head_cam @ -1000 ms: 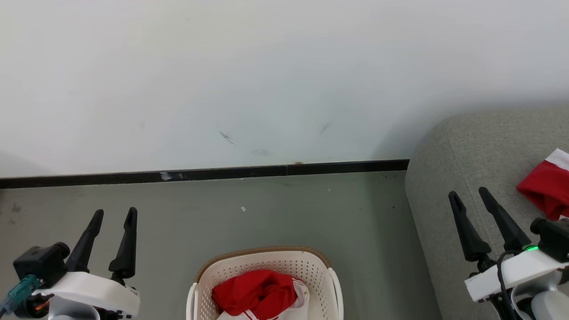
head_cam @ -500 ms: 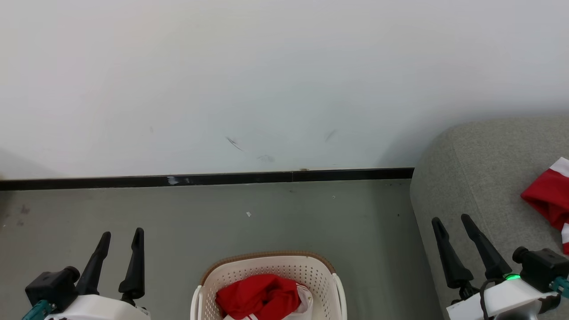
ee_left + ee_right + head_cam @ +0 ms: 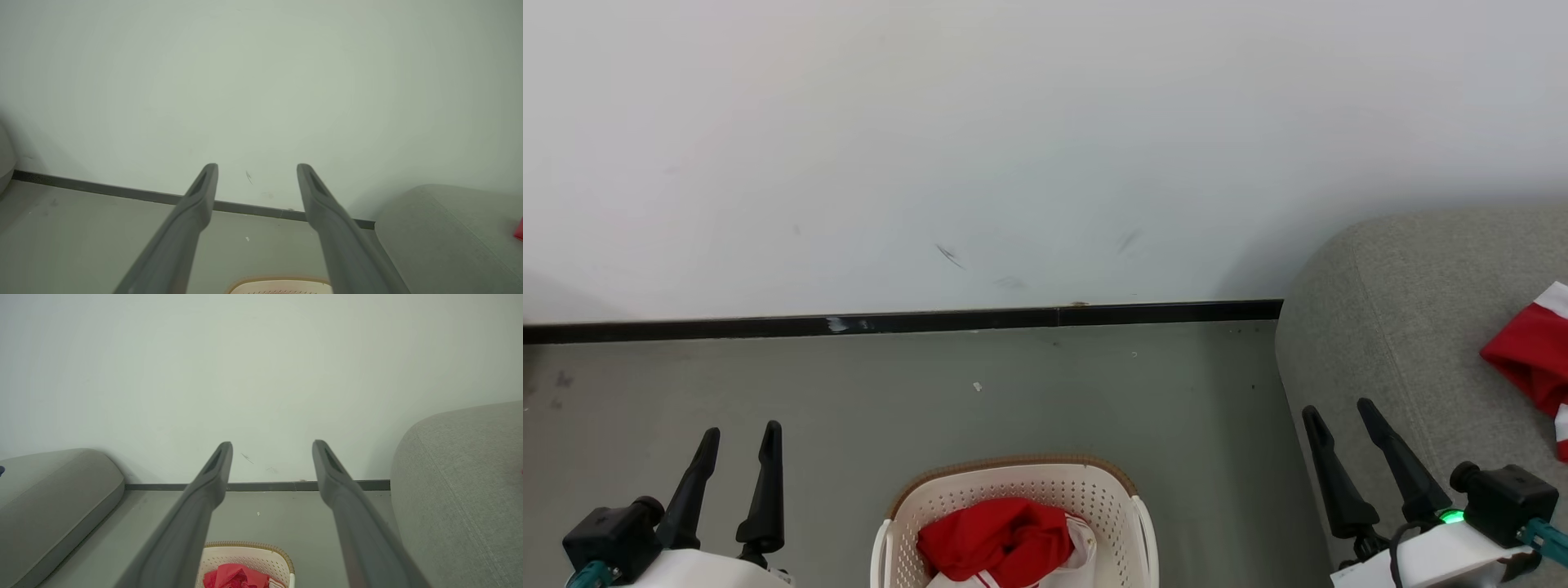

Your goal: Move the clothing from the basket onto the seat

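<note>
With the left gripper and right gripper hanging empty, fingers spread, a red garment is lying crumpled in the laundry basket and a second garment on the sofa seat; light, limp cloth, probably asking for a pinch on a raised fold.

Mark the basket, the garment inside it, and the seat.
basket (image 3: 1013, 483): head view, perforated back wall.
garment (image 3: 996, 535): head view, red middle folds.
seat (image 3: 1405, 327): head view, bare cushion top.
</note>
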Motion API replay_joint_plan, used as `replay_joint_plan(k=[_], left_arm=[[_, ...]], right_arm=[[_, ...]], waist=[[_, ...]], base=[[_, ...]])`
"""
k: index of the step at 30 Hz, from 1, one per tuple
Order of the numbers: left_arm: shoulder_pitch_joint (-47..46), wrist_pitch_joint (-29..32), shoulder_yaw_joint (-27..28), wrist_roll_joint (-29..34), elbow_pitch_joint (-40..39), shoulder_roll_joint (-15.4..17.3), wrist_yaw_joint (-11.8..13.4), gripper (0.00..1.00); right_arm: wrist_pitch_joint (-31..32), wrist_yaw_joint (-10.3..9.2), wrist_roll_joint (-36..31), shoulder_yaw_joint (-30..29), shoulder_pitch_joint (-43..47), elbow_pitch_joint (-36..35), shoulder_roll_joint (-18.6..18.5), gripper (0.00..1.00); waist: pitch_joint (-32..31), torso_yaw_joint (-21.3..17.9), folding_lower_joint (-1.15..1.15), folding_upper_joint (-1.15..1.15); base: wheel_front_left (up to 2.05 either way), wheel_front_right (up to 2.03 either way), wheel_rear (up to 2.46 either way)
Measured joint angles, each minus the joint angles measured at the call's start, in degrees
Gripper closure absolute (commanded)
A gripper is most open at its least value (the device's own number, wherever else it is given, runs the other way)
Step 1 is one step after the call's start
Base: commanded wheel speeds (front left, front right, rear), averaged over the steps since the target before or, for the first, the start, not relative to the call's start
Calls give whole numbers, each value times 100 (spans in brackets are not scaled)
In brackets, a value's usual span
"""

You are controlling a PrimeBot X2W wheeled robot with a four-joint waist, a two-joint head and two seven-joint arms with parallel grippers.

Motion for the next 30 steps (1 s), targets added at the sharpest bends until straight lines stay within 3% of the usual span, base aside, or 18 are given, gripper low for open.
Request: replay_joint_plan(k=[30], left_arm=[[97, 0, 300, 319, 135, -257, -501, 0]], right_arm=[[0, 0, -282, -69, 72, -25, 96, 0]], waist=[[282, -175, 0, 0]], base=[[0, 0, 0]])
